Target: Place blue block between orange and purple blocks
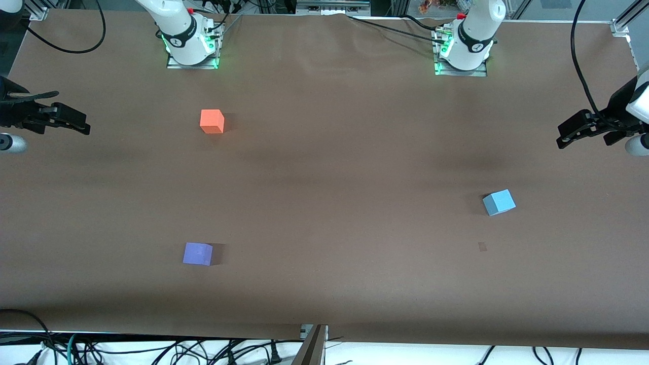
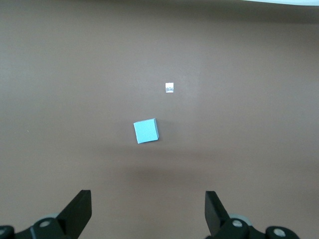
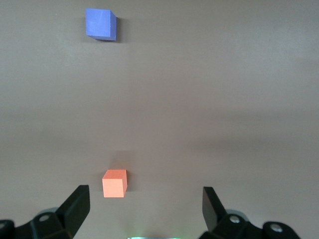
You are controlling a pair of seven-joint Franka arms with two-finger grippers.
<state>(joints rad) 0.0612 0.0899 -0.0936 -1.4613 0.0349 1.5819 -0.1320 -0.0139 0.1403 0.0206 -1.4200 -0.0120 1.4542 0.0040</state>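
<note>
Brown paper is covering the table (image 1: 324, 167), and nothing of the task is looking done yet. Starting at the right arm's end, the right gripper (image 1: 76, 121) is waiting up over the table edge, fingers apart and holding nothing. The orange block (image 1: 212, 121) is sitting close to the right arm's base, with the purple block (image 1: 197, 254) lying nearer the front camera; the gap between them is standing bare. Well apart, toward the left arm's end, the blue block (image 1: 499, 202) is resting untouched. The left gripper (image 1: 570, 136) is hovering over that end, fingers spread, empty. Grasping, carrying and placing are all remaining. No containers are showing anywhere.
</note>
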